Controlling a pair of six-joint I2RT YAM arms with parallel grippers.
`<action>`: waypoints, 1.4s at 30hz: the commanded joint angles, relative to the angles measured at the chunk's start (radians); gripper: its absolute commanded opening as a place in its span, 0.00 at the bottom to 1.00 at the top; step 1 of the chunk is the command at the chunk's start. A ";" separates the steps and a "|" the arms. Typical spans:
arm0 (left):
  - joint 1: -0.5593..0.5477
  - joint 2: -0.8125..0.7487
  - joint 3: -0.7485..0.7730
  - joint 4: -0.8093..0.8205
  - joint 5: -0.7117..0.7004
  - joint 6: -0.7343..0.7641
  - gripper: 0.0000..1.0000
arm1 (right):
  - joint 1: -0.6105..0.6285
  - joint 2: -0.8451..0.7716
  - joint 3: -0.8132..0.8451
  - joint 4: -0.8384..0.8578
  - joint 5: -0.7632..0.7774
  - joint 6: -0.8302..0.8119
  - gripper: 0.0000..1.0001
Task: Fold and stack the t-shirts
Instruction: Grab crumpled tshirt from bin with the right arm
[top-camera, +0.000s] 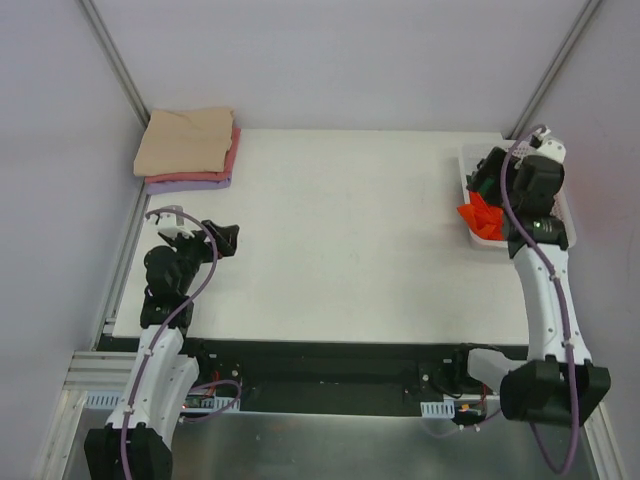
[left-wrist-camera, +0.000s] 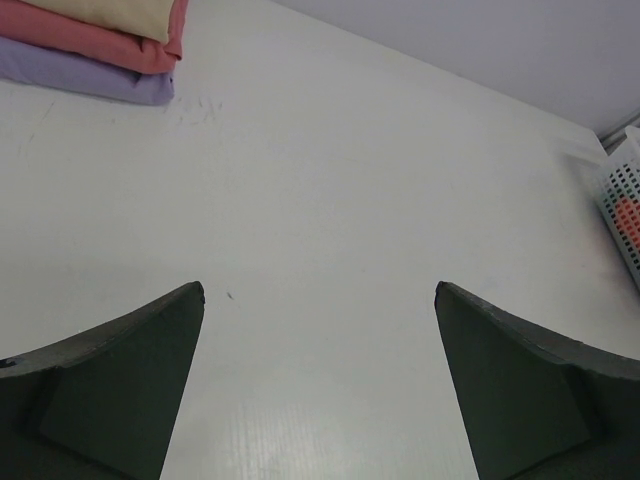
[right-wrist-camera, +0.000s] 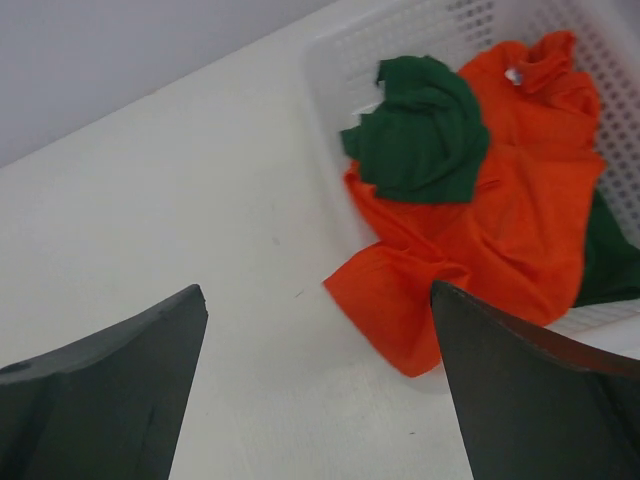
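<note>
A bright orange t-shirt hangs out of the white mesh basket onto the table, with one corner on the table top. It also shows in the top view. A dark green t-shirt lies crumpled on it in the basket. My right gripper is open and empty, above the left edge of the basket. Folded beige, pink and lavender t-shirts are stacked at the far left corner. My left gripper is open and empty over bare table at the left.
The basket stands at the table's right edge, mostly under my right arm. It also shows in the left wrist view. The folded stack shows in the left wrist view. Grey walls enclose the table.
</note>
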 joint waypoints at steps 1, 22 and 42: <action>-0.007 0.033 0.067 -0.032 -0.040 0.003 0.99 | -0.124 0.186 0.139 -0.257 0.151 0.039 0.96; -0.007 0.075 0.078 -0.046 -0.084 0.016 0.99 | -0.308 0.851 0.426 -0.297 -0.186 0.045 0.27; -0.007 -0.001 0.053 -0.030 -0.058 -0.004 0.99 | -0.307 0.329 0.782 -0.502 -0.177 0.041 0.01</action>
